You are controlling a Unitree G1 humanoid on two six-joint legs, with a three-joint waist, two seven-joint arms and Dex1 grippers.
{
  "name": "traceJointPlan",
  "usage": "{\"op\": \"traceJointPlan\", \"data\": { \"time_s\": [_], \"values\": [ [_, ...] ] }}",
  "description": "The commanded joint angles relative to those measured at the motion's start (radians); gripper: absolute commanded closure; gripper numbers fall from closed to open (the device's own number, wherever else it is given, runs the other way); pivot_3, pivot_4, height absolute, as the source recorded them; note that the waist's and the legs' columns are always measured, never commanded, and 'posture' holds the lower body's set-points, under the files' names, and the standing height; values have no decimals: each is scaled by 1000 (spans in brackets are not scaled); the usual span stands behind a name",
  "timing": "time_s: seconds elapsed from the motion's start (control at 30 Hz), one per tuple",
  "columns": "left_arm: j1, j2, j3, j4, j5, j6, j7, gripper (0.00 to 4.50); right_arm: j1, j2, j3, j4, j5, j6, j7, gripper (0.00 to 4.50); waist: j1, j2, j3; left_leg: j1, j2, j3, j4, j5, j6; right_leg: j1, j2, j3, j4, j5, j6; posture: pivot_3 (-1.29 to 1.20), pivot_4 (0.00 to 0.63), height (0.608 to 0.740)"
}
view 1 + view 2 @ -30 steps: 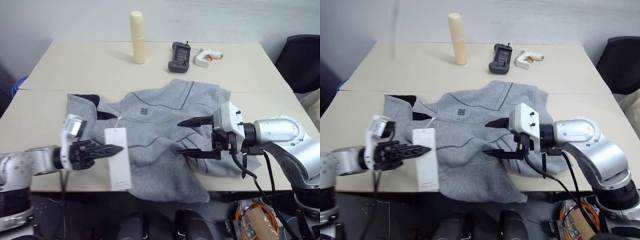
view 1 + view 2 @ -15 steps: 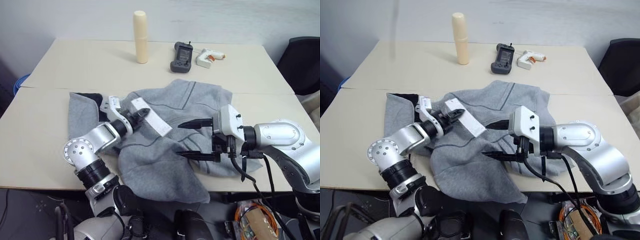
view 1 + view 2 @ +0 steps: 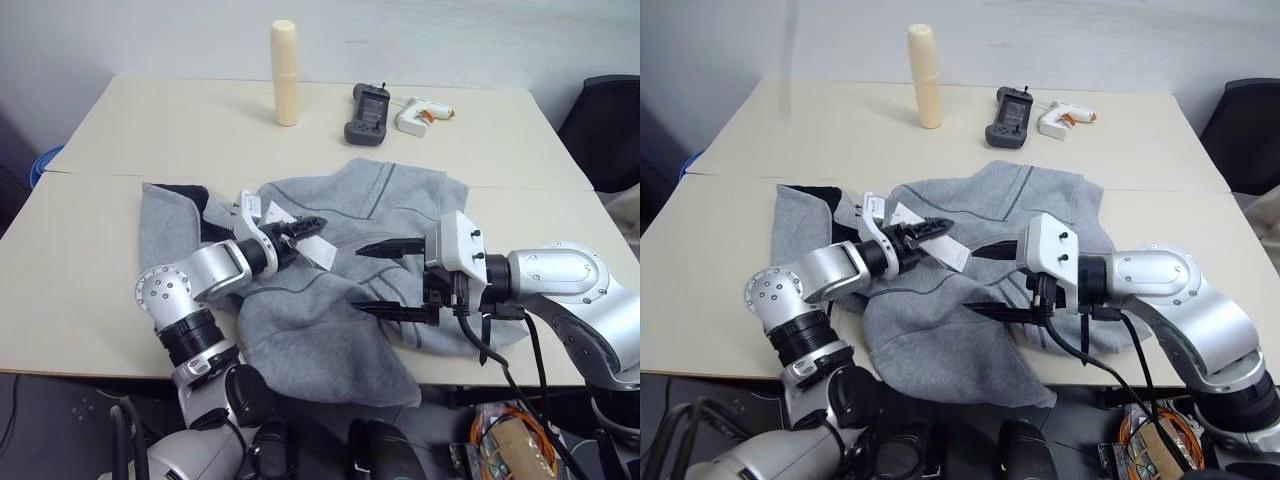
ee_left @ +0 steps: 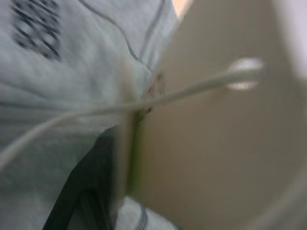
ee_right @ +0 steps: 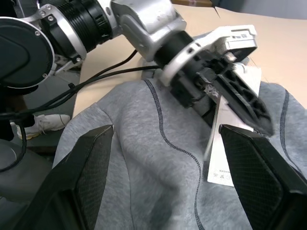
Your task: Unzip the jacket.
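The light-grey fleece jacket point(image 3: 330, 300) lies crumpled on the near half of the table point(image 3: 90, 270), its hem hanging over the front edge. The dark collar lining point(image 3: 190, 192) shows at its left end. My left gripper point(image 3: 308, 224) reaches in from the left over the chest, with a white hang tag point(image 3: 320, 252) right against it; the right wrist view shows that tag point(image 5: 230, 153) hanging beneath the gripper. My right gripper point(image 3: 385, 278) hovers over the jacket's right part. It points left and stands open with nothing in it.
At the back of the table stand a cream cylinder point(image 3: 285, 72), a dark handheld device point(image 3: 363, 100) and a white glue gun point(image 3: 418, 115). A dark chair point(image 3: 610, 110) stands off the table's right edge.
My left arm swung in from the table's front left to over the jacket's chest, bringing the hang tag with it. The right gripper stayed put and open.
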Motion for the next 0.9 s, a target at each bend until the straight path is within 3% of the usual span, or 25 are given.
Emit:
{"op": "traceJointPlan", "data": {
  "time_s": [0.03, 0.2, 0.37, 0.6, 0.73, 0.83, 0.9],
  "values": [
    [80, 130, -98, -23, -217, 7, -2, 1470, 3, 7, -25, -20, 2, -28, -4, 842, -4, 0, 0, 0, 1, 0, 0, 0, -1, 0, 1, 0, 0, 0, 0, 0, 150, 740],
    [234, 422, -227, -43, -369, 7, -48, 1470, -1, 25, -7, 5, -16, -50, 0, 842, -15, 0, 0, 1, 2, -1, 0, 0, -2, 0, 2, 0, 0, 0, 0, 0, 150, 740],
    [315, 651, -354, -103, -482, 3, -161, 1470, -7, 50, 15, 26, -43, -75, -3, 842, -18, 0, 0, 1, 1, -1, 0, 0, -3, 0, 1, 0, -1, -1, -1, 0, 150, 740],
    [377, 856, -414, -162, -598, -92, -372, 1470, -17, 96, 73, 64, -142, -134, -30, 842, -21, 1, 1, 1, 1, -1, -2, -1, -5, -2, 0, 1, -2, -2, -4, 0, 150, 740],
    [427, 1017, -395, -335, -354, -114, -721, 1470, -20, 128, 122, 105, -242, -194, -65, 842, -23, 2, 1, 0, 1, 1, -2, -1, -5, -4, 0, 1, -2, -3, -5, 0, 150, 740],
    [523, 1228, -456, -404, -5, -393, -1091, 1470, -15, 158, 172, 124, -321, -249, -90, 842, -27, 3, 2, 0, 2, 4, -5, -1, -6, -6, 4, 3, -3, -3, -6, 0, 150, 740],
    [533, 1312, -449, -338, 121, -532, -1269, 1470, -21, 206, 212, 132, -369, -265, -133, 842, -27, 3, 2, 1, 2, 7, -9, -1, -9, -9, 7, 4, -3, -4, -7, 0, 150, 740]
  ]
}}
